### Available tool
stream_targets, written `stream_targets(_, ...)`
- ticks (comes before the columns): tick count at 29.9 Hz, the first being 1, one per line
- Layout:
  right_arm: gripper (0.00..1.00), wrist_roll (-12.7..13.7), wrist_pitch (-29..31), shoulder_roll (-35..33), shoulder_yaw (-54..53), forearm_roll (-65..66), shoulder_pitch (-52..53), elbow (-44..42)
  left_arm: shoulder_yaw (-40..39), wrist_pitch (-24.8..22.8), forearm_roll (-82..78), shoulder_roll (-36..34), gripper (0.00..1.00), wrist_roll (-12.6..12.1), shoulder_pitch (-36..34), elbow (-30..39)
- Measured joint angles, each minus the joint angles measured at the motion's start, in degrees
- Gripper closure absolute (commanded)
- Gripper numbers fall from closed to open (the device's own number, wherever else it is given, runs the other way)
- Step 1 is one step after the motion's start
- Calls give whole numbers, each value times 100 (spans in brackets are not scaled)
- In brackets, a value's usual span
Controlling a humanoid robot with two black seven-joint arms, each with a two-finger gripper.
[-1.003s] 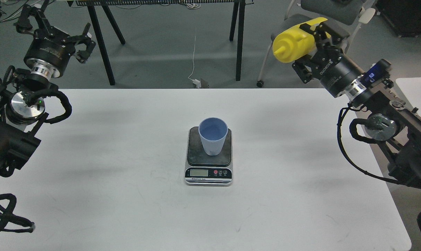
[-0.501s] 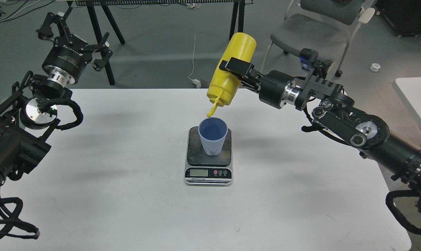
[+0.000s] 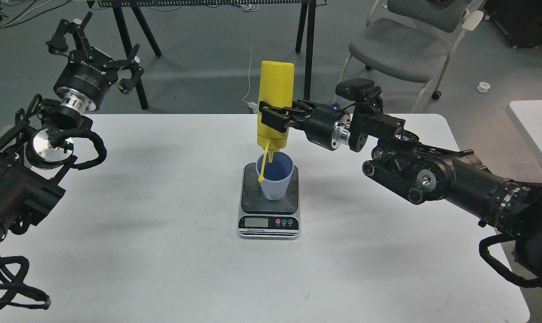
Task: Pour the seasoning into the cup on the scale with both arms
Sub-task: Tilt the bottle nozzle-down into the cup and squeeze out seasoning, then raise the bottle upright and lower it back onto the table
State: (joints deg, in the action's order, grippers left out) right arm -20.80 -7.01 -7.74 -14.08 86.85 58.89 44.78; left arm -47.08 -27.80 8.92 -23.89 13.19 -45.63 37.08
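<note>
On white worktop (image 3: 163,251): right hand (image 3: 273,119) clamping inverted seasoning bottle (image 3: 275,105) over cup (image 3: 275,177) on scale (image 3: 269,211); left hand (image 3: 102,47) idling, seemingly spread. Keeping nozzle centred, squeezing gently.

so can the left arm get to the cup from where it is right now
Probably yes. The left gripper hangs open and empty over the table's far left corner, with bare table between it and the cup. Only the inverted yellow bottle, held by the right gripper, crowds the cup from above.

Smooth yellow plastic bottle (image 3: 275,105), ribbed matt cup (image 3: 276,181), matt white table (image 3: 163,251).
</note>
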Motion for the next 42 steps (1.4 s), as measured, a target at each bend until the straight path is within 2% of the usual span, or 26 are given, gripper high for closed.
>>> stream_targets(6, 51, 51, -266, 33, 176, 393, 23, -19, -12, 3, 5, -28, 0, 34, -6, 1)
stream_targets(14, 51, 51, -275, 107, 211, 436, 8, -7, -30, 13, 5, -56, 0, 43, -12, 1)
stream_targets(18, 50, 66, -98, 98, 60, 41, 22, 157, -33, 59, 5, -94, 0, 43, -18, 11)
stream_targets(23, 50, 128, 502, -196, -195, -1696, 77, 464, -88, 85, 23, -292, 0, 43, -18, 79)
stream_targets(26, 50, 154, 753, -687, -284, -2802, 151, 815, -95, 85, 32, -393, 0, 43, -18, 87)
stream_targets(32, 50, 162, 1707, -1757, -637, -5335, 36, 1381, -85, 33, 48, -655, 0, 36, 88, 91)
stream_targets(37, 51, 160, 2310, -2363, -1107, -7199, -544, 1654, -100, 15, 51, -699, 0, 35, 114, 89)
stream_targets(42, 53, 110, 3129, -2818, -1695, -8716, -1652, 1963, -187, 9, 58, -667, 0, 43, 115, 88)
